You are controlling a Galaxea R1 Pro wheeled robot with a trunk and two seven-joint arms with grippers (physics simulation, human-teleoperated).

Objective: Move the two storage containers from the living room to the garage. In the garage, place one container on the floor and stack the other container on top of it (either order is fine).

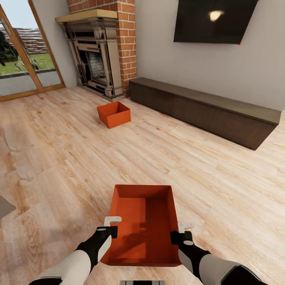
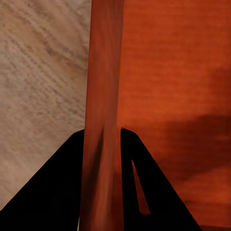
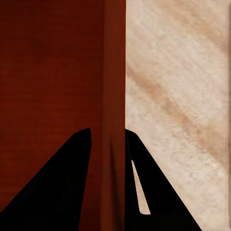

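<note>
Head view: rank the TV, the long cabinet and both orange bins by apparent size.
1. long cabinet
2. held bin, enlarged by nearness
3. TV, cut off by the frame
4. far bin; likely the same true size as the held bin.

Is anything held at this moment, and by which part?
Yes: the near storage container, gripped by both arms, left gripper on its left wall, right gripper on its right wall.

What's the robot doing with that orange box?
The robot is holding one orange-red open-topped bin in front of itself, the left gripper pinching its left wall and the right gripper pinching its right wall. A second, matching bin sits on the light wood plank floor near the brick fireplace.
</note>
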